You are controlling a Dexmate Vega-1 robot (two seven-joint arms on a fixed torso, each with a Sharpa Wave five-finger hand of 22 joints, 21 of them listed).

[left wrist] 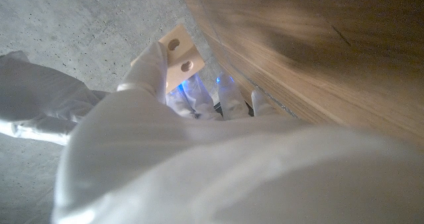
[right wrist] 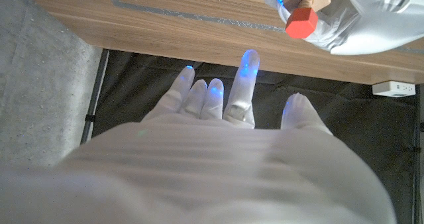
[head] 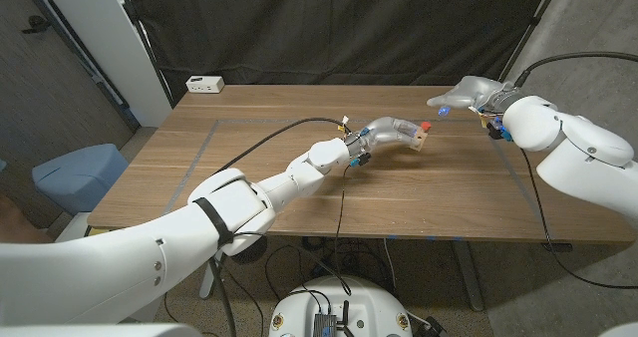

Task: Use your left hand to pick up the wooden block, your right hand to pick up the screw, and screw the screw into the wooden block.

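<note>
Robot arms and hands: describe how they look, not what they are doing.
Both arms have glossy white rounded shells; the left arm has a black band, and black cables run along both. The left hand and right hand wear translucent whitish covers, with blue lights glowing at the fingertips.

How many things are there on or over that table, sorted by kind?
Robot hands: 2, left hand and right hand
Wooden blocks: 1, wooden block, held by the left hand
Red-headed screws: 1, screw
White power strips: 1, power strip
Total: 5
</note>
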